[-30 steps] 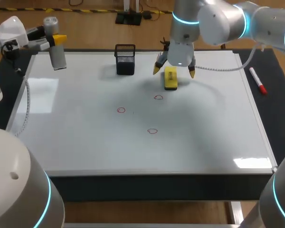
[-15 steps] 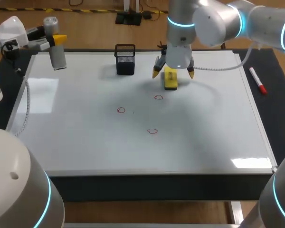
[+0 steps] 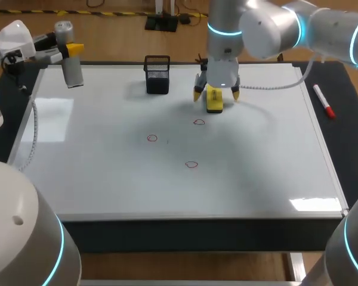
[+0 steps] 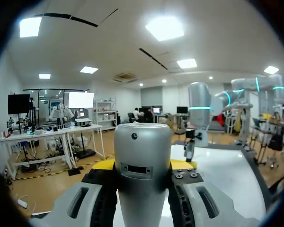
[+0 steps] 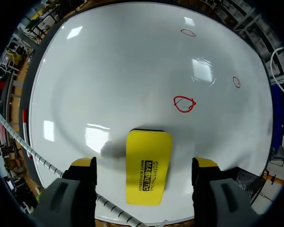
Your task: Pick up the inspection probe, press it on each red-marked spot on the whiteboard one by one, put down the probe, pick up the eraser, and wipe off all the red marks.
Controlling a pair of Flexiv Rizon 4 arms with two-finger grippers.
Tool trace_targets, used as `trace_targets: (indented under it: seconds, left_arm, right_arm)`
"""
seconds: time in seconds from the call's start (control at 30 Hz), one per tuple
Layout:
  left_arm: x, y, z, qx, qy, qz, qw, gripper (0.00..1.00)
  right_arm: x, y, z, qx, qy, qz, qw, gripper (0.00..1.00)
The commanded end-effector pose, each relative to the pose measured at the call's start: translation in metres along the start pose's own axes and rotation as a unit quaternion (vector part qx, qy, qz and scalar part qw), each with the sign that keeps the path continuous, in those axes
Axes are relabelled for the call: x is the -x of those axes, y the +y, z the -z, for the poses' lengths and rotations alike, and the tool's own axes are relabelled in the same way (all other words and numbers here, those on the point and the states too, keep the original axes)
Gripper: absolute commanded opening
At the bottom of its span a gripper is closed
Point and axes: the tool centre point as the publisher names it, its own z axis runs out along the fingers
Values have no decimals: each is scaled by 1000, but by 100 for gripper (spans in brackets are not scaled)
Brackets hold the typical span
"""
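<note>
The grey cylindrical probe (image 3: 72, 72) (image 4: 144, 142) is held off the whiteboard's far left corner, with my left gripper (image 3: 70, 50) (image 4: 143, 165) shut on it. The yellow eraser (image 3: 213, 100) (image 5: 148, 165) lies on the whiteboard (image 3: 107, 179) at the back middle. My right gripper (image 3: 215, 95) (image 5: 144, 163) straddles it, open, with a gap showing on each side between the fingers (image 5: 83, 163) and the eraser. Three red marks (image 3: 152, 138) (image 3: 198, 122) (image 3: 191, 164) sit mid-board; one red mark (image 5: 184, 103) is just ahead of the eraser.
A black mesh holder (image 3: 157, 74) stands at the back, left of the eraser. A red marker (image 3: 323, 101) lies on the dark table beyond the whiteboard's right edge. A white cable (image 3: 274, 85) trails from my right arm.
My right gripper has shifted slightly left and come down around the eraser, and its fingers have drawn closer together. The left arm and probe have not moved.
</note>
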Motion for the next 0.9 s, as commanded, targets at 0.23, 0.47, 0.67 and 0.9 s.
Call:
trace_targets:
  seconds: [0.23,0.47,0.67,0.9]
  left_arm:
    - [0,-1,0,0,-1,0,1000,0]
    - [0,-1,0,0,-1,0,1000,0]
    - [0,-1,0,0,-1,0,1000,0]
    - [0,-1,0,0,-1,0,1000,0]
  right_arm:
    - [-3,3,11,-10,6,-3,1000,0]
    - [-14,3,27,-25,2,-11,1000,0]
    - [-36,6,36,-32,5,-27,999,0]
    - [-72,13,38,-28,4,-58,998,0]
